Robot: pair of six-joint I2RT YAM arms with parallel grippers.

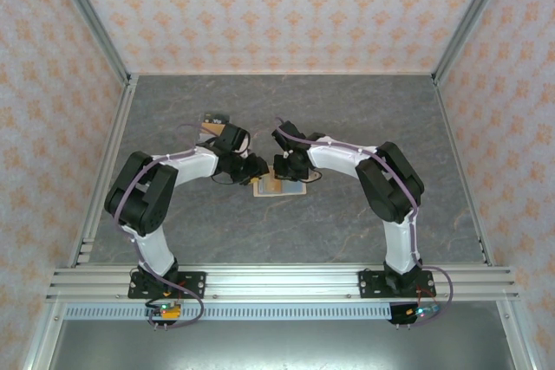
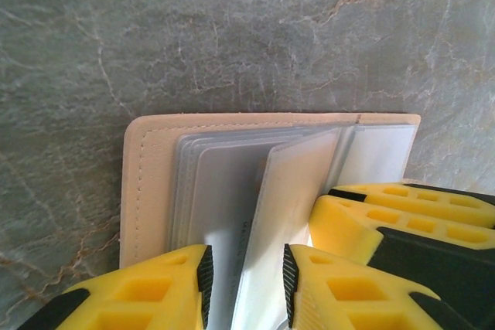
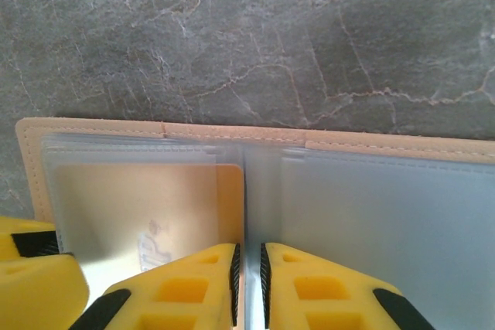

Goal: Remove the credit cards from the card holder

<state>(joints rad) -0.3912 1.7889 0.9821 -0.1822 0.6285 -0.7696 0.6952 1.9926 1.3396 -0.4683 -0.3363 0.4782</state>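
The beige card holder (image 1: 282, 186) lies spread open mid-table, pale sleeves up. My left gripper (image 2: 247, 284) stands narrowly open around a raised clear sleeve leaf (image 2: 298, 191), with a grey-white credit card (image 2: 228, 206) beside the leaf. There is a gap at each pad. My right gripper (image 3: 247, 284) is slightly open at the holder's (image 3: 100, 127) spine. A tan-orange credit card (image 3: 226, 199) sits in the pocket left of it. In the top view, both grippers, left (image 1: 258, 171) and right (image 1: 288, 171), meet over the holder.
A small black and tan pile (image 1: 214, 118), apparently cards, lies on the grey marble table (image 1: 373, 110) behind the left wrist. The right gripper's yellow fingers (image 2: 402, 206) crowd the left wrist view. Patterned walls enclose three sides.
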